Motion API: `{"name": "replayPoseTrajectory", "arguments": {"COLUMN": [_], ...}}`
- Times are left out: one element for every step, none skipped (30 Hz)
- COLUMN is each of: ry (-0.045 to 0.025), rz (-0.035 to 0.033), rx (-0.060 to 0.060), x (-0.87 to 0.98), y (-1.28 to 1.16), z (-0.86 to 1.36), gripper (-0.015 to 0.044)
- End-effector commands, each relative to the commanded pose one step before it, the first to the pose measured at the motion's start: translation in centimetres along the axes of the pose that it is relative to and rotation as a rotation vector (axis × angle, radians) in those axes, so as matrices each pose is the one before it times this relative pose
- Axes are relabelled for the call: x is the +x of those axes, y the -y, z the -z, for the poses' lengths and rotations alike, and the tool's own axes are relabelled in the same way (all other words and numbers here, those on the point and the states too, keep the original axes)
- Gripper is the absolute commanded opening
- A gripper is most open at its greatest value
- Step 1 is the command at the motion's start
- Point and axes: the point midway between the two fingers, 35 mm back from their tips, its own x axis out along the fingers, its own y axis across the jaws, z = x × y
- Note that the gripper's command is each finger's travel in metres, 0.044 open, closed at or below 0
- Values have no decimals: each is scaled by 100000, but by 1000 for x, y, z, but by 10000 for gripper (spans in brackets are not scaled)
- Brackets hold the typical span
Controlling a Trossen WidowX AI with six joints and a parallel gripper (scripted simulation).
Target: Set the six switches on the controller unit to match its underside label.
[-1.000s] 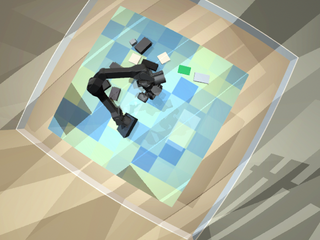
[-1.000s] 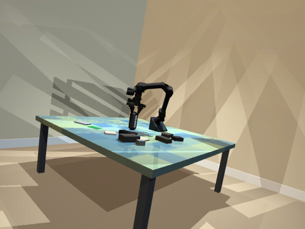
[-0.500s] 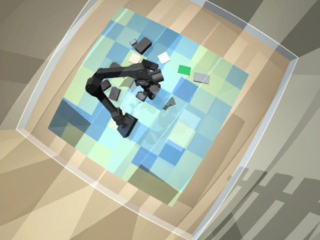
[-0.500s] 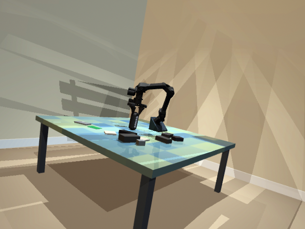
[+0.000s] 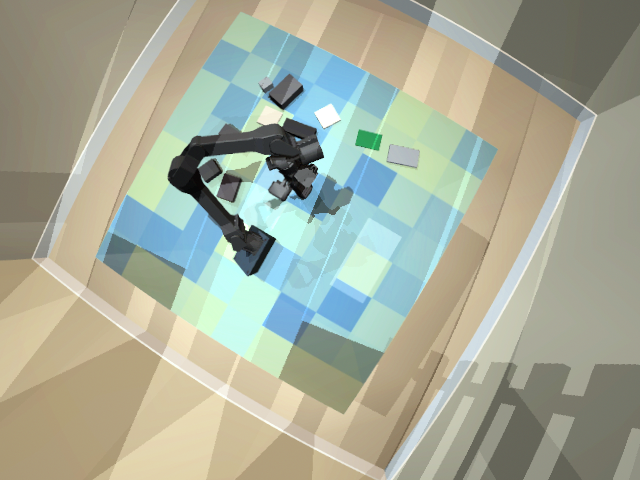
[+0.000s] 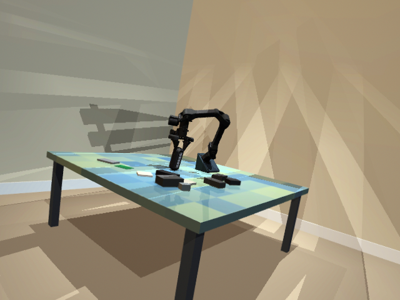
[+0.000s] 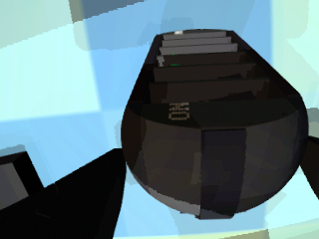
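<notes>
The dark grey controller unit point(image 6: 176, 159) point(image 7: 169, 164) hangs on end, slightly tilted, below my gripper point(image 6: 179, 149) point(image 7: 211, 153). The gripper is shut on it, with one finger at each side of its upper rounded end. In the wrist view the switch face shows steeply foreshortened, with the rocker switches in a row running away and a little green on one. Their settings are not readable. The underside label is not in view. In the exterior view the switch face is turned toward the arm's base. Whether the lower end touches the bench cannot be told.
Dark blocks point(image 5: 285, 90) point(image 6: 168, 180) lie near a small grey cube point(image 5: 265, 84) point(image 6: 184, 186). A white plate point(image 5: 327, 115), a green plate point(image 5: 368, 139) and a grey plate point(image 5: 403, 156) lie beyond. More dark blocks point(image 5: 229, 187) point(image 6: 214, 182) lie near the arm.
</notes>
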Motion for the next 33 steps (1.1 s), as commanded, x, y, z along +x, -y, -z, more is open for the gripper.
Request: {"name": "replayPoseTrajectory", "arguments": {"ry": [-1430, -5, -5, -5, -5, -5, -5, -5, -5, -5, -5, -5, -5, -5, -5, -5, -5, -5, -5, -5, -5, -5, -5, -5, -5, -5, -5, -5, -5, -5, -5, -5, -5], "rz": [1820, 1, 1, 1, 1, 1, 1, 1, 1, 1, 1, 1, 1, 1, 1, 1, 1, 1, 0, 0, 0, 0, 0, 0, 0, 0, 0, 0, 0, 0, 0, 0, 0], "rx": [730, 0, 0, 0, 0, 0, 0, 0, 0, 0, 0, 0, 0, 0, 0, 0, 0, 0, 0, 0, 0, 0, 0, 0, 0, 0, 0, 0, 0, 0, 0, 0, 0], "x": [675, 15, 15, 15, 15, 15, 16, 17, 17, 17, 17, 17, 18, 18, 19, 19, 19, 19, 20, 20, 20, 21, 21, 21, 22, 22, 22, 22, 22, 23, 24, 24, 24], "y": [216, 0, 0, 0, 0, 0, 0, 0, 0, 0, 0, 0, 0, 0, 0, 0, 0, 0, 0, 0, 0, 0, 0, 0, 0, 0, 0, 0, 0, 0, 0, 0, 0], "z": [563, 80, 80, 81, 81, 80, 80, 80, 80, 80, 80, 80, 79, 79, 79, 79, 79, 79, 79, 79, 79, 78, 78, 78, 78, 78, 78, 78, 78, 78, 77, 77, 77], "gripper": [338, 338, 338, 338, 338, 338, 338, 338, 338, 338, 338, 338, 338, 338, 338, 338, 338, 338, 338, 338, 338, 338, 338, 338, 338, 338, 338, 338, 338, 338, 338, 338, 338]}}
